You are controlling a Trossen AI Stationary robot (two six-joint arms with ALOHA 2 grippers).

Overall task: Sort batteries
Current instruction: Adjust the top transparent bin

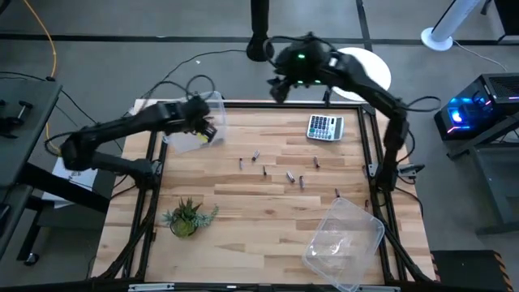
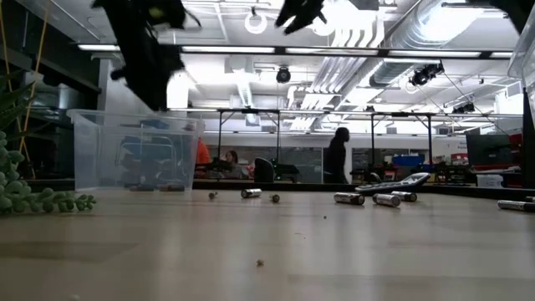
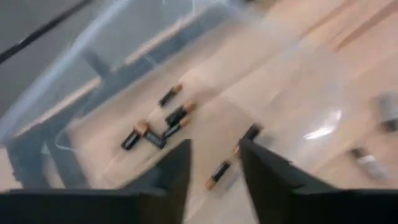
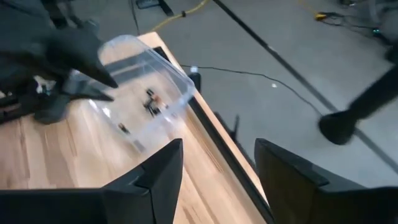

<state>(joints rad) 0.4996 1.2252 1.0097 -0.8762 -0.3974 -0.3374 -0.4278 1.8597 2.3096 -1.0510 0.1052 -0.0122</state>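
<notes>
We find no text, label, brand or number that we can read in any view. The calculator (image 1: 325,127) has keys and a display, but we cannot make out their markings.

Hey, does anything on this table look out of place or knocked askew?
Yes. The clear bin at the table's near right corner sits skewed and overhangs the edge, so it looks precarious. Several batteries lie scattered loose mid-table, unsorted. The other bin, under the left gripper, already holds some.

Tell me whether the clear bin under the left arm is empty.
Not empty. The left wrist view shows several batteries lying on the floor of the clear bin.
</notes>
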